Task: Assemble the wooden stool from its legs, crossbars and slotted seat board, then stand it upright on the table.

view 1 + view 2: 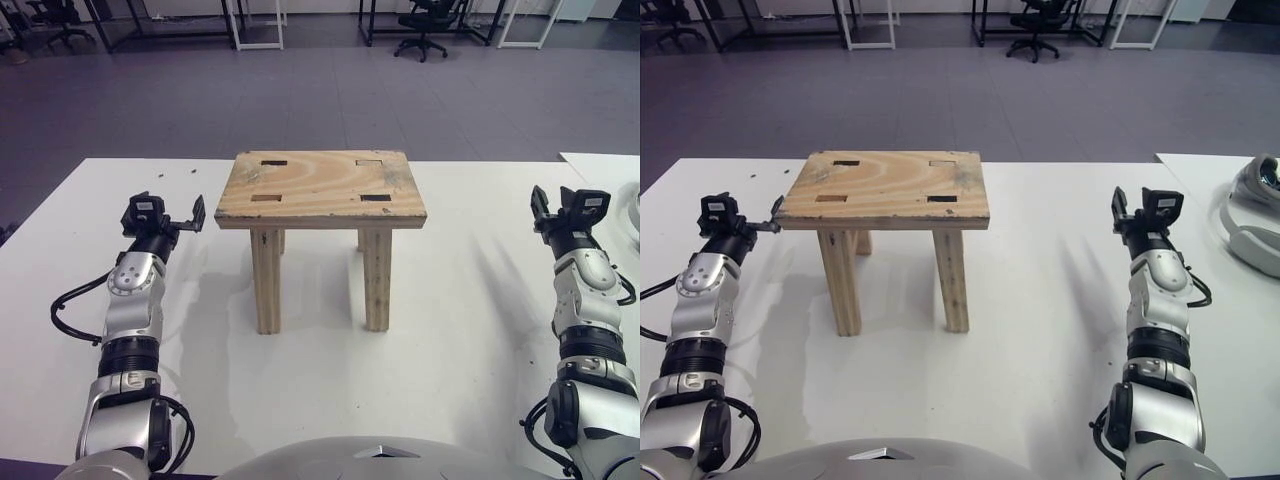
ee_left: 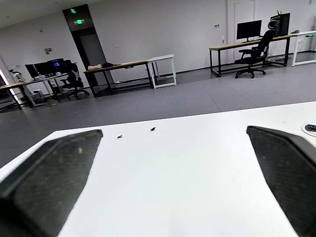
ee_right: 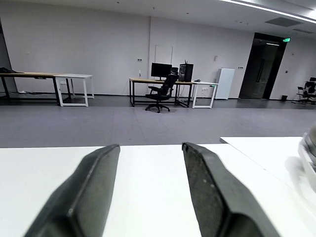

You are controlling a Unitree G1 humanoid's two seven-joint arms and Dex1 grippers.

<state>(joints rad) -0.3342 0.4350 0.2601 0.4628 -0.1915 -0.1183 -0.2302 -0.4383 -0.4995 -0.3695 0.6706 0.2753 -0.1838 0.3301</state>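
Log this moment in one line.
stool: assembled, upright on table | left gripper: open, empty | right gripper: open, empty | task: looks done

I see the stool (image 1: 885, 190) standing upright on the white desk (image 1: 1040, 300), slotted seat on top, legs down. My left claw (image 1: 743, 218) is just beside the seat's left edge. My right claw (image 1: 1145, 215) sits well to the stool's right; a white headset (image 1: 1252, 215) lies farther right.
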